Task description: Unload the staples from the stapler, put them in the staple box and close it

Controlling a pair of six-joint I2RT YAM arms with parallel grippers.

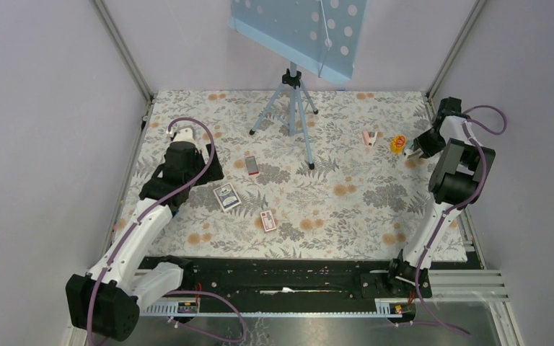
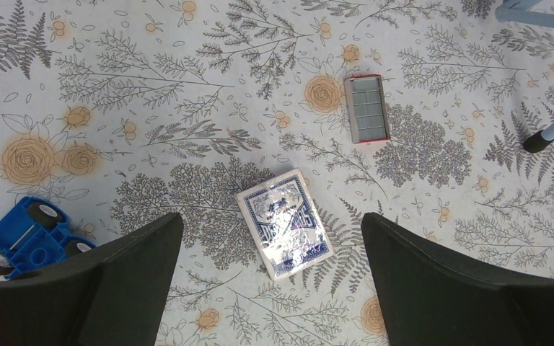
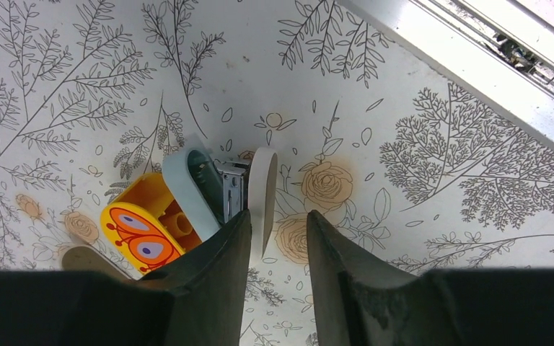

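The small pale stapler (image 3: 263,194), hinged open, lies against the yellow-orange round toy (image 3: 144,234). Right jaws, narrow, straddle its outer arm unclamped; left jaws stand wide, empty. It looks light, stiff, likely slippery: grip that arm's flat sides.

Smooth plastic stapler (image 3: 263,189), metal inside
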